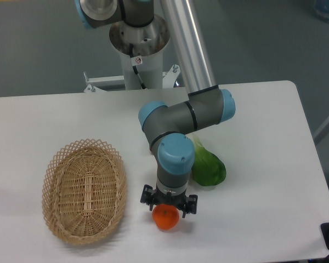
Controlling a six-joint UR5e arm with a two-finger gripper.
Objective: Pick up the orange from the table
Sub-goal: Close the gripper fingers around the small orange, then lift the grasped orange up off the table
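The orange [165,218] is a small round bright-orange fruit near the front edge of the white table [263,131]. My gripper [168,207] points straight down right over it, and its black body covers the top of the fruit. The jaws are open and the fruit rests on the table.
A wicker basket [84,190] stands empty to the left of the orange. A green leafy vegetable [208,169] lies just right of and behind the wrist. The arm's base post [138,49] stands at the table's back edge.
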